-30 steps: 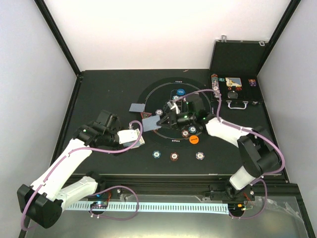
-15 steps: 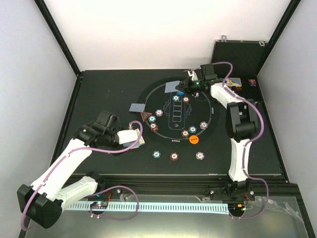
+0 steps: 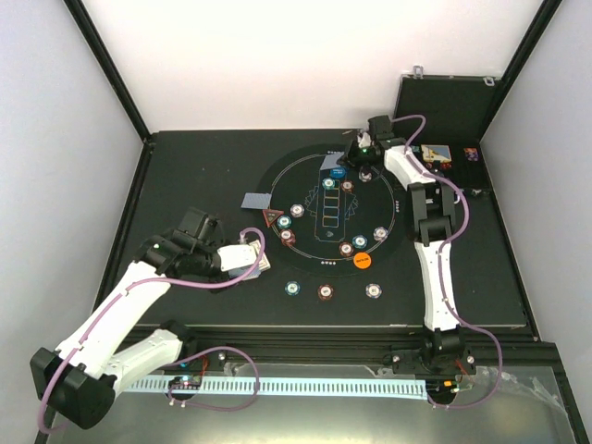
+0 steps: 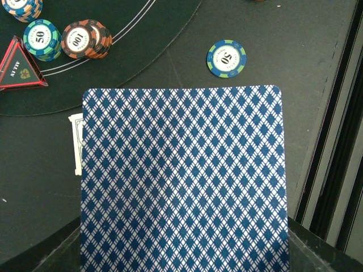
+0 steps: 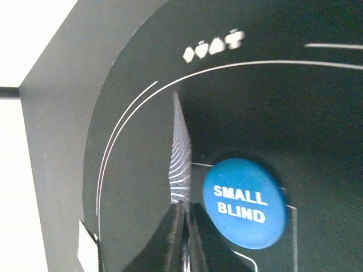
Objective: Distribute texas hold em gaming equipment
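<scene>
One card (image 5: 180, 161) is pinched in the right gripper (image 5: 184, 220), jaws squeezed down narrow on its edge. It's out at the far side of the round black mat (image 3: 287, 185), just beside the blue small blind button (image 5: 244, 201). The wrist view shows the card edge-on, so I can't tell how close it is to the mat.

The left gripper (image 3: 245, 261) is clamped on the rest of the deck (image 4: 181, 175) over the near-left part of the counter (image 3: 185, 176), patterned backs up. Another card (image 3: 256, 200) lies flat at the mat's left edge, near the red triangle (image 3: 275, 219). Chips (image 3: 292, 288) sit in small stacks around the ring.

My take: this is the put-down for the far seat. To do it right I'd get the card low and flat before opening, otherwise it'll flutter or flip face up. Keep it next to the button rather than on top of it. Open just enough to let go, then lift straight up so a finger doesn't drag it. The deck side should just hold level meanwhile.
</scene>
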{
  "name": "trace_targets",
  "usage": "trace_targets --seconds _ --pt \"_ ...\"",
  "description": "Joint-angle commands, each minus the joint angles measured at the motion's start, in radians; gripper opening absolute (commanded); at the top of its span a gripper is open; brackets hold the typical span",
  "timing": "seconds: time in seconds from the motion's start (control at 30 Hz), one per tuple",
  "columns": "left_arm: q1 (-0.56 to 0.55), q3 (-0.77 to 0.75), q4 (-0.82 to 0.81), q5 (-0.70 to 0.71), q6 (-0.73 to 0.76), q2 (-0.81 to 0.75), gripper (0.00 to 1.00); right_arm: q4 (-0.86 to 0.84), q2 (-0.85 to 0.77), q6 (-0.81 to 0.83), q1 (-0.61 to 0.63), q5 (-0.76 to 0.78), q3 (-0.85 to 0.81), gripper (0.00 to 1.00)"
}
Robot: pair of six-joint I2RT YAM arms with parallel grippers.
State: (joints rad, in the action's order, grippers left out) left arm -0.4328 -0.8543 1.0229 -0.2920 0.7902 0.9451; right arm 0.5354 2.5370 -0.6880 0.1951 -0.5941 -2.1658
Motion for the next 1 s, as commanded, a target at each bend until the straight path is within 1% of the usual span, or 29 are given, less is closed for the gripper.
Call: trace_targets --seconds 0.0,0.07,0.13,0.17,0.2,0.23,0.3,0.47,0.67,0.73,0.87,0.9,0.97 --pt "0.005 -0.005 0.015 -0.004 -0.001 -0.018 0.07 0.073 -0.011 0.011 -0.02 0.087 -0.05 0.13" --pt "0.005 -0.007 0.016 -0.01 -0.002 -0.018 0.07 0.101 -0.04 0.034 -0.02 0.111 -0.04 0.24" --pt "0.005 -0.01 0.014 -0.017 -0.003 -0.016 0.07 0.109 -0.088 0.057 -0.021 0.124 -0.006 0.38" --pt "0.005 -0.012 0.014 -0.019 -0.005 -0.015 0.07 0.103 -0.124 0.066 -0.018 0.125 0.026 0.44" --pt "0.005 -0.014 0.013 -0.023 -0.007 -0.013 0.07 0.087 -0.159 0.072 -0.018 0.123 0.064 0.52" --pt "0.006 -0.015 0.013 -0.026 -0.008 -0.011 0.07 0.071 -0.201 0.077 -0.018 0.12 0.105 0.57" --pt "0.005 -0.019 0.012 -0.035 -0.013 -0.008 0.07 0.043 -0.288 0.079 -0.014 0.111 0.194 0.64" --pt "0.005 -0.024 0.006 -0.046 -0.021 -0.002 0.07 -0.077 -0.563 0.075 0.04 0.059 0.505 0.74" --pt "0.005 -0.04 0.008 -0.066 -0.033 0.011 0.07 -0.342 -0.835 -0.04 0.222 -0.094 0.927 0.87" --pt "0.006 -0.042 0.007 -0.072 -0.033 0.011 0.07 -0.432 -0.893 -0.094 0.293 -0.135 1.033 0.91" --pt "0.006 -0.044 0.008 -0.076 -0.03 0.009 0.07 -0.698 -0.975 -0.264 0.402 -0.215 1.221 0.98" --pt "0.006 -0.046 0.008 -0.076 -0.03 0.01 0.07 -0.739 -0.985 -0.293 0.426 -0.22 1.251 0.99" --pt "0.006 -0.049 0.008 -0.077 -0.029 0.012 0.07 -0.769 -0.995 -0.315 0.468 -0.221 1.28 0.99"
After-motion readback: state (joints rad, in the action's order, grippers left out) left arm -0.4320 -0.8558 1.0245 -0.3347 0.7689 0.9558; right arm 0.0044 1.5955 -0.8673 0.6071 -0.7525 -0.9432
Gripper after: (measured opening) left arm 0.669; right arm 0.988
